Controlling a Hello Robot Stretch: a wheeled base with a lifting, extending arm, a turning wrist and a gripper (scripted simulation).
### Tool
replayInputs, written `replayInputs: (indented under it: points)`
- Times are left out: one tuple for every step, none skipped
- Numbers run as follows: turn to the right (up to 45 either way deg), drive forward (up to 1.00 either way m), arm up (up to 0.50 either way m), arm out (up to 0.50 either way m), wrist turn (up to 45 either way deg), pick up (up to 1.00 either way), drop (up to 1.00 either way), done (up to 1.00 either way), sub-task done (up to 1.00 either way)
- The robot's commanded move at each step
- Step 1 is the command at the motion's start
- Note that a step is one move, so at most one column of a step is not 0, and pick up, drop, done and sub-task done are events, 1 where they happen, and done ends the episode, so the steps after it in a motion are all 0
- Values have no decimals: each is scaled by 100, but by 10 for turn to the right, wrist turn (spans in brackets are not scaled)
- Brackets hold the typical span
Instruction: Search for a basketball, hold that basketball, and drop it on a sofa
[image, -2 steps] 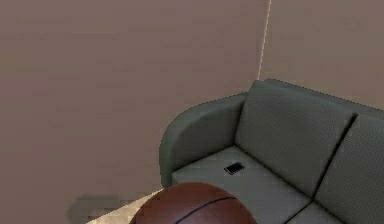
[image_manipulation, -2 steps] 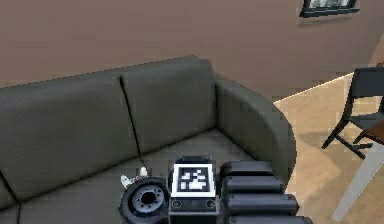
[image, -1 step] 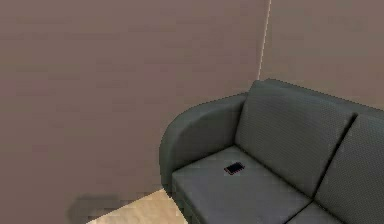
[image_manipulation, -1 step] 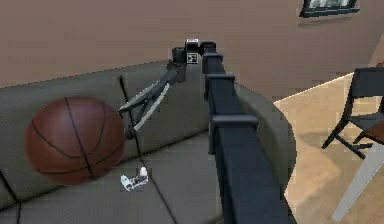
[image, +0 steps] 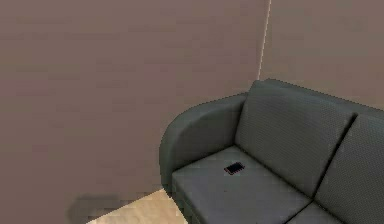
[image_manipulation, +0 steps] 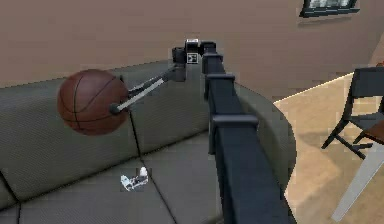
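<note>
In the arm side view a brown basketball (image_manipulation: 85, 100) hangs at the far end of my gripper (image_manipulation: 122, 104), clear of every surface, so the gripper holds it. The dark arm (image_manipulation: 232, 130) rises from the bottom edge to the gripper body. Behind and below the ball is the dark grey sofa (image_manipulation: 50, 165), whose backrest and seat spread across the view's left. The forward view has the sofa (image: 290, 125) at its right, with one rounded armrest toward the wall.
A small white object (image_manipulation: 134, 180) lies on the sofa seat below the ball. The forward view has a small dark flat item (image: 234, 169) on the seat. A dark chair (image_manipulation: 362, 105) stands on the wooden floor (image_manipulation: 315, 115) at the arm side view's right. Plain walls stand behind.
</note>
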Motion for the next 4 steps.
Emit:
replayInputs:
  points:
    - [0, 0, -38, 0, 0, 0, 0, 0, 0]
    - [0, 0, -32, 0, 0, 0, 0, 0, 0]
    - [0, 0, 0, 0, 0, 0, 100, 0, 0]
    - [0, 0, 10, 0, 0, 0, 0, 0, 0]
